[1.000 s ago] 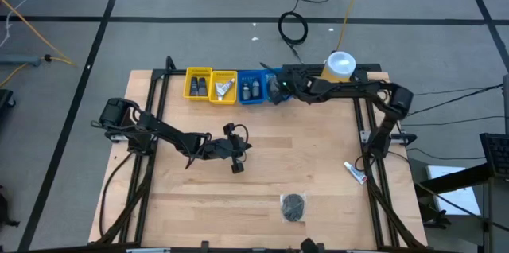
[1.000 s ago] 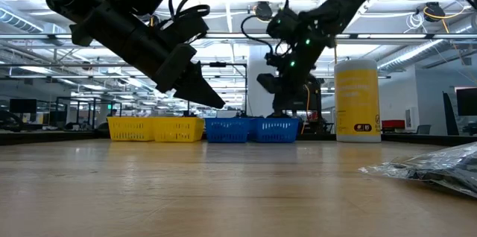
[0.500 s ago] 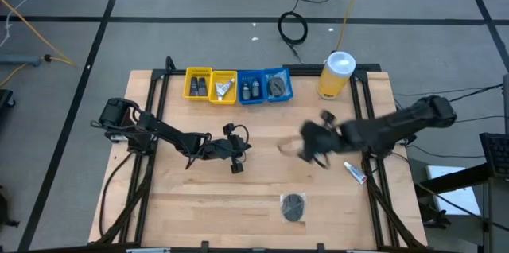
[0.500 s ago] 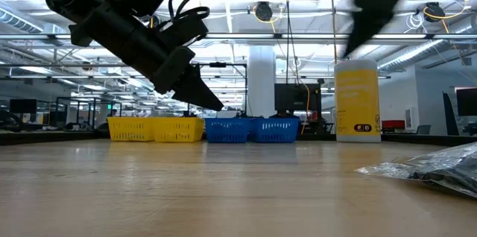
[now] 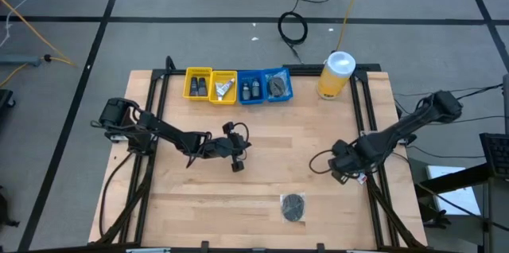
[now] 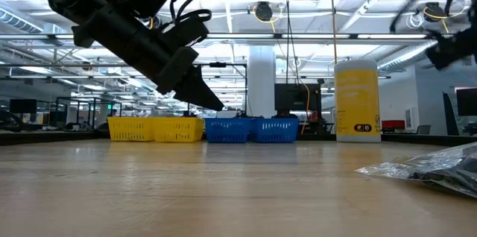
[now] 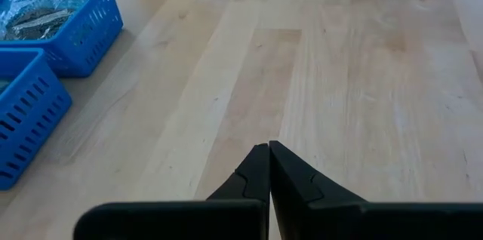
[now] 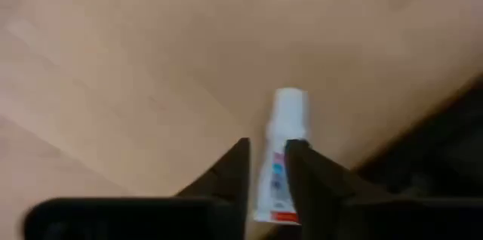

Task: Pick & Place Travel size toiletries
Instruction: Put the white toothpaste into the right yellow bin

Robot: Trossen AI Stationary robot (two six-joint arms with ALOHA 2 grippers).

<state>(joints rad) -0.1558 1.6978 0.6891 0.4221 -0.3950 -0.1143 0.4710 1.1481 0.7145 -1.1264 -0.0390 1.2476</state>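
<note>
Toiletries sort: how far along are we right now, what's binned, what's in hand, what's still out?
Done: the four bins at the table's far edge each hold items, including a dark packet. In hand: nothing is gripped; the right gripper hovers slightly open over the white tube near the table's right edge. The left gripper waits shut mid-table. Left: that tube and the dark round packet near the front edge.

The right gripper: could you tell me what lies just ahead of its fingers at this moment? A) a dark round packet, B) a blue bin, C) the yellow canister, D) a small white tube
D: in the right wrist view a small white tube lies on the wood in line with the slightly parted fingers of the right gripper, near the table's right edge.
</note>
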